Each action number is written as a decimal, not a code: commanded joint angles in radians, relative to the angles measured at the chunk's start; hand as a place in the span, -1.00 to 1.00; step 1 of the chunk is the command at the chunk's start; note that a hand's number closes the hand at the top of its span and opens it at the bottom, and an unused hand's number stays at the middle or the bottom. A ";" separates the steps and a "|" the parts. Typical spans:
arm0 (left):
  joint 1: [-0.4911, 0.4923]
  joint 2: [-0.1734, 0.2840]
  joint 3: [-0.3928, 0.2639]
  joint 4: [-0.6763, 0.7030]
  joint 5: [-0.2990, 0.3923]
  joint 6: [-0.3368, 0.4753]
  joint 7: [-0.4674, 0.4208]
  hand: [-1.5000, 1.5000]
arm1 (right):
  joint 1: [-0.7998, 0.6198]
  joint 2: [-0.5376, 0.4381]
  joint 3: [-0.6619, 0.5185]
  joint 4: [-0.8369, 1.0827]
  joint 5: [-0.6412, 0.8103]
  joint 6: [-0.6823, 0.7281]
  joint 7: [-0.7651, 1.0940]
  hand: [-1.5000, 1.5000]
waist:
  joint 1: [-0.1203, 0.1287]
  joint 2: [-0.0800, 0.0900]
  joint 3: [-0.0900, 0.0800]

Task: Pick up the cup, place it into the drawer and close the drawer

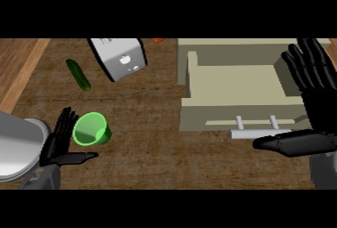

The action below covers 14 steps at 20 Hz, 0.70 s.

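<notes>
While the green cup point(91, 128) stands on the brown table point(151, 107) at the near left, mouth up, the left hand point(60, 147) sits just beside it with straight fingers and the thumb held out under it. The hand holds nothing yet. That pose reads as a set-up for a grasp, palm facing the cup's side so the fingers can wrap round it.

To the right, the beige drawer point(230, 95) is pulled open toward the viewer, its tray showing nothing inside and its pale handle point(260, 132) facing near. It seems left open so the cup can go straight in. The right hand point(309, 102) is spread flat along the drawer's right side, fingers straight, thumb reaching across just near the handle. It grips nothing and looks placed ready to push the front shut once the cup is in.

Farther off lie a green cucumber point(78, 74) at the far left, a grey boxy appliance point(120, 57) tilted beside it, and an orange scrap point(158, 40) at the far edge, too small to name.
</notes>
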 commanded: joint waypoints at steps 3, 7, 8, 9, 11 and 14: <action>-0.085 0.017 0.007 0.115 -0.019 -0.014 -0.080 -1.00 | 0.019 -0.007 -0.008 0.031 0.005 0.029 -0.055 -1.00 | -0.006 0.003 -0.001; -0.066 0.017 0.004 0.138 -0.027 -0.032 -0.124 -1.00 | -0.044 -0.011 -0.023 0.025 -0.019 0.002 0.024 -1.00 | -0.006 0.003 -0.001; -0.053 -0.033 0.002 0.142 -0.031 0.013 -0.153 -1.00 | -0.011 0.029 0.036 0.019 0.042 -0.024 0.005 -1.00 | -0.008 0.005 -0.002; -0.081 -0.022 0.012 0.144 -0.021 0.012 -0.124 -1.00 | -0.049 -0.016 -0.018 -0.001 -0.033 0.010 0.054 -1.00 | -0.008 0.003 -0.001; -0.026 -0.023 -0.006 0.145 -0.043 -0.009 -0.200 -1.00 | -0.004 -0.010 -0.017 0.044 -0.015 0.026 -0.013 -1.00 | -0.009 0.005 -0.002; -0.072 -0.016 -0.004 0.152 -0.045 -0.018 -0.169 -1.00 | -0.013 0.006 0.016 0.015 0.019 0.003 0.005 -1.00 | -0.015 0.007 -0.002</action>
